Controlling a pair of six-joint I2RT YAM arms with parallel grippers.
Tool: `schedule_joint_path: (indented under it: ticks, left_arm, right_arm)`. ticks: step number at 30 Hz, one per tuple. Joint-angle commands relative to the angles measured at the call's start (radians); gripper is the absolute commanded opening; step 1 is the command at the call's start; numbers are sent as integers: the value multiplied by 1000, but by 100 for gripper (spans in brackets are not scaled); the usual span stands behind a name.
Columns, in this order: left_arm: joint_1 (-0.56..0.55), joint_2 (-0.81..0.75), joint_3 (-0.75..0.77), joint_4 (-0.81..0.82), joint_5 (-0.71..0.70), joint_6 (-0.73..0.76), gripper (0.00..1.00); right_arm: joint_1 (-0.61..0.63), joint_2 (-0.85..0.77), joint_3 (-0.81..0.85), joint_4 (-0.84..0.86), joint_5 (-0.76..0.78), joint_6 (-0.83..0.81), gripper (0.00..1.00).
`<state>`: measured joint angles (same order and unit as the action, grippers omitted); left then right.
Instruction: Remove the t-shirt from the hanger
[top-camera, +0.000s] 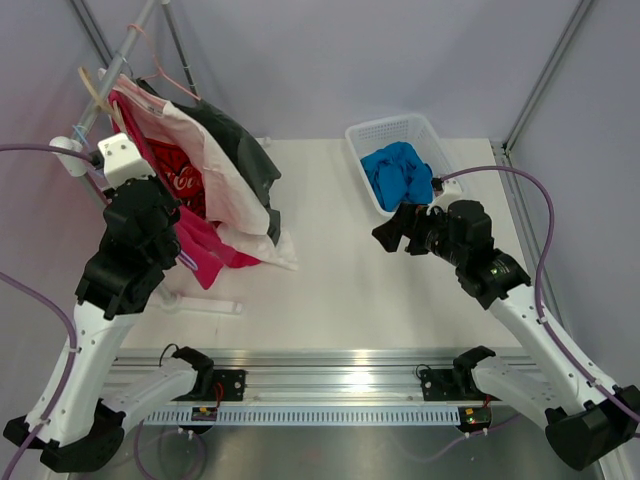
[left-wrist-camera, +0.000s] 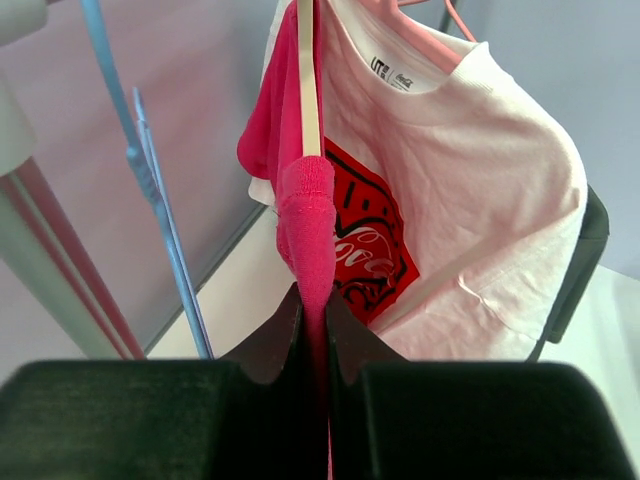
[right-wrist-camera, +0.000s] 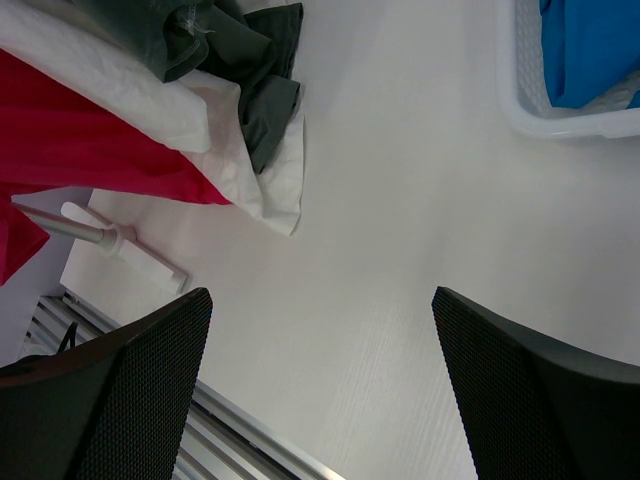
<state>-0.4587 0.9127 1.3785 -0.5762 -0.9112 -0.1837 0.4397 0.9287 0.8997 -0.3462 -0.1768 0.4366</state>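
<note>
t-shirt (left-wrist-camera: 303, 225): magenta, hanging on the hanger (left-wrist-camera: 309, 90) at the rack (top-camera: 122, 55), 10 o'clock of the table (top-camera: 400, 300) in the top view, right against the white Coca-Cola shirt (left-wrist-camera: 480, 200).

left gripper (left-wrist-camera: 312, 325) is clamped on it. In the left wrist view the red cloth runs straight down between the two fingers (left-wrist-camera: 272, 345) with no gap showing. right gripper (right-wrist-camera: 320, 350) is spread wide with nothing in it, over bare table near the basket (top-camera: 390, 125) with the blue cloth (top-camera: 400, 175), about 2 o'clock, well apart from the rack.

Key geometry: from the left wrist camera we see the hanger edge-on, a beige strip running 12 to 6 o'clock. Its lower end is wrapped in the bunched red shoulder just above our fingertips, so the hanger arm's long axis points roughly at the gripper and the cloth trails off the tip toward 6.

We judge that a pull along that axis, toward 6 in the wrist view, should slide the shoulder off the tip. A sideways pull would more likely just swing the hanger. The far shoulder is hidden, so we can't tell whether it's on the hanger.

Left arm is the near one; right would have to cross the table to help.

Risk: the blue wire hangers (left-wrist-camera: 150, 190) just beside at 9 o'clock and the white shirt at 3 could get dragged along.
</note>
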Motion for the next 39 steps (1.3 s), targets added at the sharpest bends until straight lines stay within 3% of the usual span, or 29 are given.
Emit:
schedule_joint_path:
  ticks: [1, 6, 12, 17, 24, 39]
  left_arm:
    - [3, -48, -1, 45, 80, -11, 0]
    - [5, -49, -6, 53, 104, 42, 0]
    - [3, -43, -4, 62, -5, 124, 0]
    - [3, -93, -21, 52, 129, 168, 0]
    - [3, -127, -48, 36, 141, 236, 0]
    - [3, -120, -99, -90, 135, 201, 0]
  right_arm:
    - [7, 2, 42, 0, -6, -21, 99]
    - [5, 27, 50, -4, -15, -22, 99]
    - [5, 32, 53, -5, -20, -24, 99]
    - [5, 22, 48, -4, -20, -24, 100]
    - [5, 42, 61, -17, -30, -29, 100]
    - [5, 25, 50, -4, -38, -24, 99]
